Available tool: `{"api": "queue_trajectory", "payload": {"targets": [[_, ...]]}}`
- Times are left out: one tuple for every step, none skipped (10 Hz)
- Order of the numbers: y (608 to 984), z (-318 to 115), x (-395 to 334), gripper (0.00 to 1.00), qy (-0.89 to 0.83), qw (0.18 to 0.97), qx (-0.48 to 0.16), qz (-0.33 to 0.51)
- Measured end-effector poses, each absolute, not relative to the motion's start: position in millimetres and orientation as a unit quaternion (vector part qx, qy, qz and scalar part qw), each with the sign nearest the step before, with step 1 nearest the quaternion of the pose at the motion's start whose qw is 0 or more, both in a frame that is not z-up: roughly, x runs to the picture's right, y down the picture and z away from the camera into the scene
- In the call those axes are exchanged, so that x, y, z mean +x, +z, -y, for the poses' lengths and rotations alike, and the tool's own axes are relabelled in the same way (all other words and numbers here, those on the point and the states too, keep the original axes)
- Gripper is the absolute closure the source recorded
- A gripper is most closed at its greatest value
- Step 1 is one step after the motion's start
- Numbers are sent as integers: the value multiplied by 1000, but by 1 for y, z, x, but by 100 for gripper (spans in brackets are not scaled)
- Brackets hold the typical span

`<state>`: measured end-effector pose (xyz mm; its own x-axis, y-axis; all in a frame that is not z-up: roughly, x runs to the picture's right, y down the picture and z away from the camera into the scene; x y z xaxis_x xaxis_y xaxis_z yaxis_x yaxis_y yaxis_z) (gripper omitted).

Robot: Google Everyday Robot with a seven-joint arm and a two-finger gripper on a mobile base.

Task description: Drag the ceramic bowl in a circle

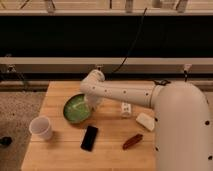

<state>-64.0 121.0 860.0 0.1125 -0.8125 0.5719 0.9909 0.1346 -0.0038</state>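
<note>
Bowl [76, 109] is left of centre on the table [60, 92], clear of the edges. Gripper [94, 103] is down at its right rim, closed. The wrist hides whether it pinches the rim or only presses on it. My read on progress: contact made, drag in hand. The table shows no trace of a path, so I can't say how much of the circle is done. Closing the loop and letting go look to be left. Surface, left to right: cup [41, 128] front-left, near the bowl but apart; phone [90, 137] just in front of the bowl; brown bar [133, 141]; white block [145, 121]. Light wood top. Speckled floor [20, 107] at left. Behind, a dark wall with a rail [50, 61], and a cable [134, 42] coming down toward the arm [125, 92].
</note>
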Motion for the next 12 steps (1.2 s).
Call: {"api": "queue_trajectory", "payload": {"targets": [[859,-121,-59,96,-628,718,-200,223],[857,-122,-55,96,-627,719,-200,223],[857,-121,-54,96,-629,718,-199,224],[858,-116,-54,96,-631,716,-197,225],[859,-114,-54,96,-634,712,-197,227],[858,-115,-55,96,-636,710,-197,229],[857,-115,-52,96,-637,708,-198,231],[856,-115,-49,96,-639,706,-198,231],[854,-115,-49,96,-642,704,-199,232],[852,-117,-53,96,-645,699,-201,234],[851,-115,-58,96,-648,696,-198,236],[851,-116,-59,96,-653,692,-199,237]]}}
